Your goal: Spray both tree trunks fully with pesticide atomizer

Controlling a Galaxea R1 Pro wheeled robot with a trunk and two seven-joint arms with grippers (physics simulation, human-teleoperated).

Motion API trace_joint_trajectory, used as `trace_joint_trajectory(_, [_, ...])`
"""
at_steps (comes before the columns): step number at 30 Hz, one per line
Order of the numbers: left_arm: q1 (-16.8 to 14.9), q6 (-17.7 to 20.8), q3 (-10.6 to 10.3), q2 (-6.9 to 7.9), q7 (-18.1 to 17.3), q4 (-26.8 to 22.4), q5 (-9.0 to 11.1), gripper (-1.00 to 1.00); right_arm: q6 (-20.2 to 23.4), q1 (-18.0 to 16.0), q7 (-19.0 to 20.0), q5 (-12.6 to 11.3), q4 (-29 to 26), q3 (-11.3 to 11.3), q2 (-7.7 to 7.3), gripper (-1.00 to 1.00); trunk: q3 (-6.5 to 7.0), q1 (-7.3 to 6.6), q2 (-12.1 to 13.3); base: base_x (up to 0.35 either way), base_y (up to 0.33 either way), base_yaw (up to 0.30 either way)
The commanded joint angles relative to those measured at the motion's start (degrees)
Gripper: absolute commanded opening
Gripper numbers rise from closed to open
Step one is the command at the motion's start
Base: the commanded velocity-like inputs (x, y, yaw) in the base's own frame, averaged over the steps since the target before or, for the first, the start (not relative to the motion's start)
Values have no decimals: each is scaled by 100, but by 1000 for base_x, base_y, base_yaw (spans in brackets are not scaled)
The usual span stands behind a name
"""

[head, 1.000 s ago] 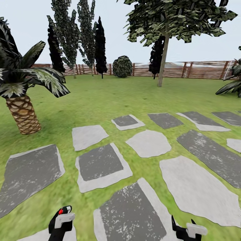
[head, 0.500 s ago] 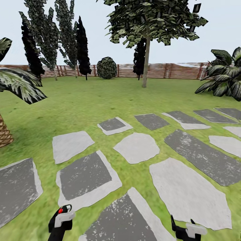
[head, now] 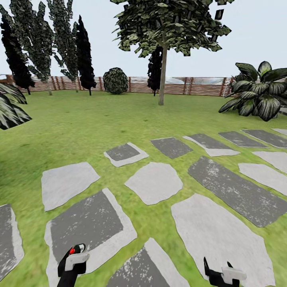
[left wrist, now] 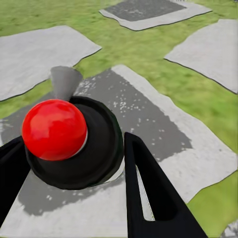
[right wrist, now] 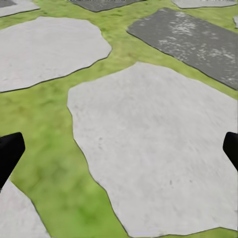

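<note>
The pesticide atomizer [left wrist: 74, 144], a black body topped by a red ball, sits between my left gripper's black fingers [left wrist: 148, 193]. In the head view my left gripper [head: 73, 263] is low at the left, shut on the atomizer [head: 72, 251]. My right gripper [head: 217, 273] is low at the right, open, its fingertips wide apart over a pale paving slab [right wrist: 148, 139]. Far ahead on the lawn stands one tree [head: 167, 24] with blocky leaves on top and a straight bare trunk [head: 161, 79]. No white spray is visible.
Grey and pale stepping slabs [head: 153, 182] spread over the grass ahead of me. A palm frond [head: 10, 107] reaches in at the left, and a broad-leaved plant [head: 259, 95] stands at the right. Dark columnar trees [head: 83, 52], a round shrub [head: 115, 81] and the slat fence [head: 199, 85] line the back.
The whole view has swung to the right: the palm trunk has slid out at the left and the broad-leaved plant has come in at the right. Both grippers hold the same pose.
</note>
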Motion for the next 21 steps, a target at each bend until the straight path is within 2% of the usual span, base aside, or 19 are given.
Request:
trace_joint_trajectory(1, [0,0,0,0,0,-2,0,-100,0,0,0,0,0,0,0,100,0,0,0,339,0,-3])
trace_joint_trajectory(21, [0,-9,0,0,0,-3,0,-100,0,0,0,0,-3,0,0,100,0,0,0,339,0,0])
